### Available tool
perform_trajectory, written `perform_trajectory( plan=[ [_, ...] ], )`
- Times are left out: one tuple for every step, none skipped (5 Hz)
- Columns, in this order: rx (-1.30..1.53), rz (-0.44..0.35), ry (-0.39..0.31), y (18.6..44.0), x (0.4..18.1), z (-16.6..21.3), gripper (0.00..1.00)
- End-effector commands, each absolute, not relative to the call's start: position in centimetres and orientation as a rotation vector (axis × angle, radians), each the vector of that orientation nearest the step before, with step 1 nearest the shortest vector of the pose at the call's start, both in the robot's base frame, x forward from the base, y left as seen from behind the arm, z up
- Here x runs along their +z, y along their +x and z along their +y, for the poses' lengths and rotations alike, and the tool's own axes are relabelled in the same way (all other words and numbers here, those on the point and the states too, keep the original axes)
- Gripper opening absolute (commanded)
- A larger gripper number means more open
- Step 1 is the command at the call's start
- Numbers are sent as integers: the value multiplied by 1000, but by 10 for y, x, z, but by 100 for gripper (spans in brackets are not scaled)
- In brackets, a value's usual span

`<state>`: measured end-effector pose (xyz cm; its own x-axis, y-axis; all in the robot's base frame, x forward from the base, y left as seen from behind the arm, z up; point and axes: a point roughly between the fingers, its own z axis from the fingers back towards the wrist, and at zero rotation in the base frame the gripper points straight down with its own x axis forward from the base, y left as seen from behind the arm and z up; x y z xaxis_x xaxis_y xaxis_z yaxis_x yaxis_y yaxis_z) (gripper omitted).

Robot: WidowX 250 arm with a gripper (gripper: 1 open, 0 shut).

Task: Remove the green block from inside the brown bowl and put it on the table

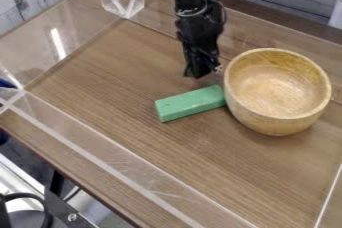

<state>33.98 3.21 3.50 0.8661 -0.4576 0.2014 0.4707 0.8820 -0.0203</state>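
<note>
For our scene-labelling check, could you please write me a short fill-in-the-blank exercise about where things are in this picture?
1. The green block lies flat on the ____.
2. The inside of the brown bowl is ____.
3. The gripper stands above the table with its jaws ____.
4. In the camera view, the block lies to the ____ of the bowl.

Missing words: table; empty; shut; left
</note>
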Motion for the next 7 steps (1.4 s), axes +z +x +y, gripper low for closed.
perform_trajectory(
  plan=[
    [-487,-220,-33,354,52,29,0],
    [-484,-216,-41,354,56,31,0],
    [-482,-212,-50,355,60,33,0],
    [-470,-185,-40,358,63,33,0],
    [-457,-153,-30,360,63,33,0],
    [-471,-151,-47,366,64,33,0],
    [-485,-149,-65,372,64,33,0]
  ],
)
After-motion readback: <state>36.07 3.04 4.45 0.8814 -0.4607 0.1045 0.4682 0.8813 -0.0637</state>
